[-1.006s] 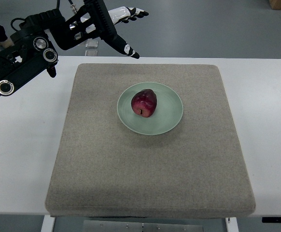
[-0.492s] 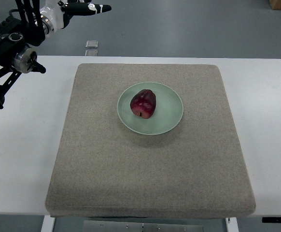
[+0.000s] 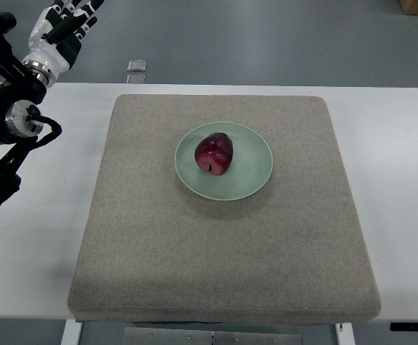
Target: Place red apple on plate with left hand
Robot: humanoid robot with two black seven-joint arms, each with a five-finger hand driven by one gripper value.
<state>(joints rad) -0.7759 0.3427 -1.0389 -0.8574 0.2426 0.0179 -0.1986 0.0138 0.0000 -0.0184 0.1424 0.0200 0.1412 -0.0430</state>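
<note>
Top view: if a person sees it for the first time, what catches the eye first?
The red apple stands out first, resting on the pale green plate in the middle of the grey mat. Next is the left hand at the upper left corner, raised beyond the white table, holding nothing.

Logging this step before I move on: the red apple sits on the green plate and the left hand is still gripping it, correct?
Not quite. The red apple does sit on the green plate, but the top view shows the left hand far off at the upper left, holding nothing.
</note>
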